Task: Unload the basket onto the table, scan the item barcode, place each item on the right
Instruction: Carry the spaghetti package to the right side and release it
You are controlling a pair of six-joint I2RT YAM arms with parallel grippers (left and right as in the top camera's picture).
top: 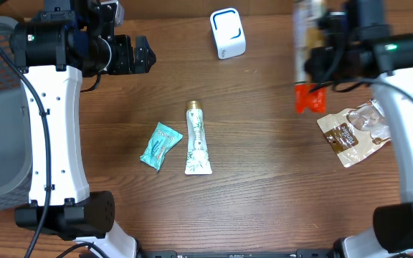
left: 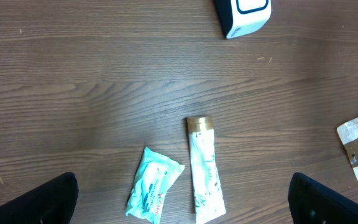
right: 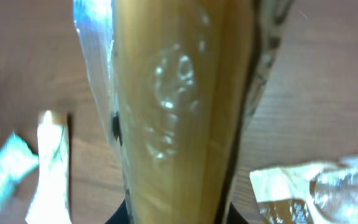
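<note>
Gripping one long, clear-wrapped packet (right: 179,112) with a red end, the right hand (top: 326,61) was closed narrowly on it above the far right of the counter (top: 264,186) — to the right of the single white scanner (top: 227,32). The left hand (top: 144,55) hung wide open at far left, holding nothing. Three things lay flat — one teal pouch (top: 160,145), one white tube (top: 197,140) just beside it, and one brown sachet (top: 353,132) at right.

Both arms have smooth white shells and black round joints. A thin black cable (top: 40,107) runs along the left arm (top: 56,143). The right arm (top: 411,129) carries a small green light (top: 391,47).
</note>
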